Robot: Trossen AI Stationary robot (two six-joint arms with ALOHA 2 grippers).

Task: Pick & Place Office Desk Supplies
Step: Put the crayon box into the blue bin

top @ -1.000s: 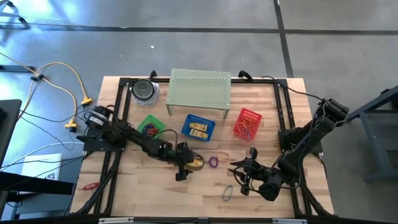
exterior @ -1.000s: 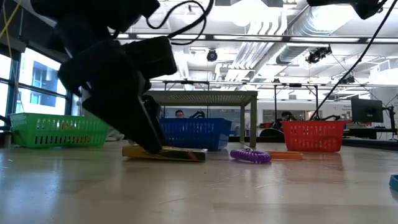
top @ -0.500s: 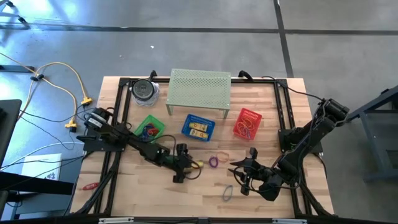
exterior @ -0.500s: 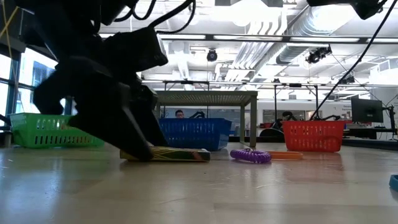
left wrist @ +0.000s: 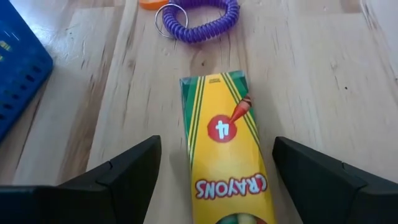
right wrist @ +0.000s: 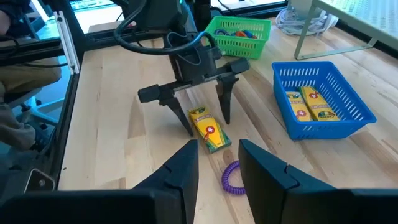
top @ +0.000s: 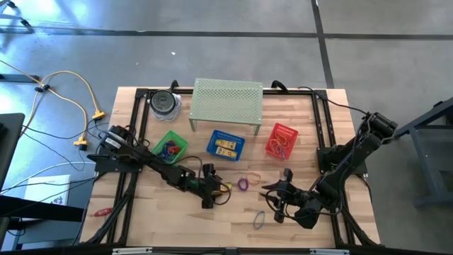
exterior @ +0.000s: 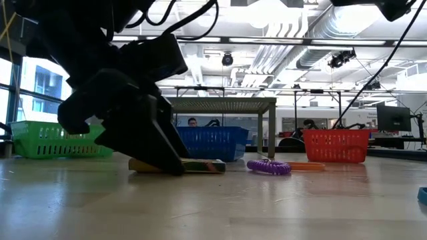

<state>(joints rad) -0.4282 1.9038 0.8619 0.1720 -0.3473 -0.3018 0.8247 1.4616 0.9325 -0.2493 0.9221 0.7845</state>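
Crayons box [left wrist: 222,143], yellow and green, is lying flat on the wooden table [top: 233,212] in front of the blue basket [top: 225,144]. The left gripper [top: 209,190] is straddling it with fingers [left wrist: 124,174] spread wide on either side, not touching it, so the box is lying released. A purple coil loop [left wrist: 202,18] is resting just beyond the box. The right gripper [top: 277,198] is waiting near the table's front right, fingers [right wrist: 180,171] partly apart and holding nothing.

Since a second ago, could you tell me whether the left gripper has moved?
Yes. The left gripper has lowered to the table around the crayons box.
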